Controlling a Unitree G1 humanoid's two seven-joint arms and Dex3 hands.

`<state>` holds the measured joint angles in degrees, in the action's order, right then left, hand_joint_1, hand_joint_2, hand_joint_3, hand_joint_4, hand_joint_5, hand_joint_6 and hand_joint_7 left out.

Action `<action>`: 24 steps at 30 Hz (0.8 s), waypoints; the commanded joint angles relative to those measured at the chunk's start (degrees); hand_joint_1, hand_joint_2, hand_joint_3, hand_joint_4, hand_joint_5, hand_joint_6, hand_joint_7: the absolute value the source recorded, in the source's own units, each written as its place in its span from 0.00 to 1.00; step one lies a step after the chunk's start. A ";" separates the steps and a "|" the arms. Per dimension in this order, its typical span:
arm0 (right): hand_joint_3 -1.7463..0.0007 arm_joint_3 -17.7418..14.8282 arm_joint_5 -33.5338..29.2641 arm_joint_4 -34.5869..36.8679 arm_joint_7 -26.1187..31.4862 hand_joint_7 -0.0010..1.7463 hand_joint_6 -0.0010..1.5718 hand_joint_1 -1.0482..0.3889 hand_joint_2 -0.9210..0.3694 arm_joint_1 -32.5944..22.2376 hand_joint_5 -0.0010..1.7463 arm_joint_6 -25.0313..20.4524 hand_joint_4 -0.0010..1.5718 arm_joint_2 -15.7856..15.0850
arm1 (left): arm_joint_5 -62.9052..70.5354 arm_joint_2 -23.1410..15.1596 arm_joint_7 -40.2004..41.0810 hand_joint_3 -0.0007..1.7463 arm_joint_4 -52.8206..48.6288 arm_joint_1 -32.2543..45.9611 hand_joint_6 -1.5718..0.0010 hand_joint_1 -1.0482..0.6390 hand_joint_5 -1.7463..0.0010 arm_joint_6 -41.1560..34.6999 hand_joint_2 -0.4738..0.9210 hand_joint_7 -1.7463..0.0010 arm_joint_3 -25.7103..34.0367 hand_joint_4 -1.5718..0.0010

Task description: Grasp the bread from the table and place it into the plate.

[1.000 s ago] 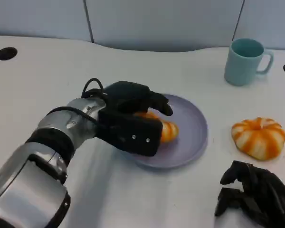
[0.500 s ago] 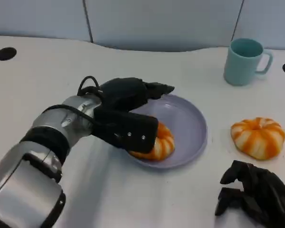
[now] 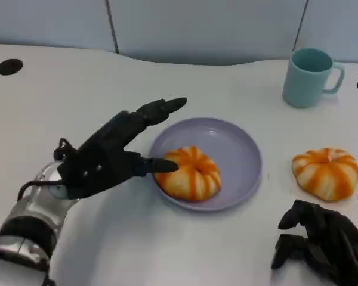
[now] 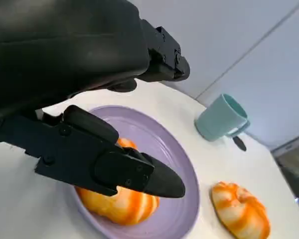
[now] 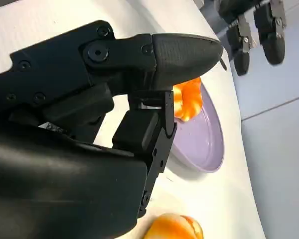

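Note:
An orange-and-white striped bread [image 3: 188, 173] lies in the purple plate [image 3: 232, 143], on its near left side. My left hand [image 3: 107, 158] hovers just left of the plate with its fingers spread and nothing in them; its thumb tip is close to the bread. In the left wrist view the bread [image 4: 117, 205] sits on the plate [image 4: 164, 149] beyond the fingers [image 4: 114, 167]. A second striped bread [image 3: 325, 171] lies on the table right of the plate. My right hand [image 3: 319, 247] rests at the front right, fingers curled in, holding nothing.
A teal mug [image 3: 310, 76] stands at the back right. Dark round holes [image 3: 9, 67] mark the tabletop at the far left and far right. The right wrist view shows the plate [image 5: 204, 137] and the bread [image 5: 189, 98] past my right hand.
My left hand has let go of the bread, opened, and risen and turned. The bread now lies in the plate. The right hand has not moved.

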<state>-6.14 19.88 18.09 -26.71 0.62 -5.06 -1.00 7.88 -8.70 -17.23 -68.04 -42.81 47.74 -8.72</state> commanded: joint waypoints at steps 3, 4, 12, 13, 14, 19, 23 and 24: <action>0.77 -0.84 0.10 0.69 -0.18 0.56 0.73 0.43 0.00 -0.24 0.60 0.20 0.80 -1.04 | -16.80 5.18 -10.30 0.06 8.93 8.96 0.69 0.28 0.68 -2.33 1.00 0.94 9.89 0.68; 0.77 -0.85 0.11 0.74 -0.21 0.56 0.73 0.43 0.00 -0.21 0.60 0.19 0.80 -1.04 | -18.02 5.60 -11.16 0.06 10.12 9.82 0.67 0.29 0.67 -3.13 1.00 0.94 10.57 0.66; 0.77 -0.57 -0.36 1.12 -0.22 0.56 0.73 0.43 0.00 0.15 0.60 0.57 0.80 -1.04 | -36.83 11.97 -14.94 0.08 33.54 24.15 0.45 0.33 0.49 -29.68 1.00 0.89 16.57 0.54; 0.77 -0.52 -0.51 1.06 0.02 0.56 0.73 0.43 0.00 0.19 0.60 0.55 0.80 -1.02 | -37.64 12.12 -13.53 0.10 37.42 26.34 0.44 0.34 0.47 -33.46 1.00 0.88 16.52 0.53; 0.77 -0.47 -0.57 1.01 0.04 0.56 0.73 0.43 0.00 0.20 0.60 0.65 0.80 -0.99 | -37.88 12.17 -12.14 0.10 40.94 28.35 0.43 0.34 0.42 -36.48 1.00 0.85 16.38 0.52; 0.77 -0.65 0.13 1.62 -0.67 0.56 0.73 0.43 0.00 0.79 0.60 0.75 0.80 -0.87 | -38.57 12.54 -8.87 0.14 54.25 37.13 0.59 0.35 0.21 -46.08 1.00 0.50 15.72 0.59; 0.77 -0.34 -0.56 1.40 0.00 0.56 0.74 0.42 0.00 0.68 0.59 1.11 0.82 -0.78 | -38.47 11.96 -7.83 0.13 58.73 41.97 0.60 0.34 0.19 -50.93 1.00 0.46 15.52 0.56; 0.76 -0.26 -0.69 1.43 -0.05 0.56 0.74 0.43 0.00 0.65 0.59 1.37 0.82 -0.81 | -38.33 12.01 -7.50 0.11 59.36 42.99 0.59 0.34 0.19 -51.64 1.00 0.45 15.59 0.55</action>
<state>-6.00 19.63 19.26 -27.00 1.36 -4.65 -1.13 -30.63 4.13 -26.10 -10.87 -2.60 -1.77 6.60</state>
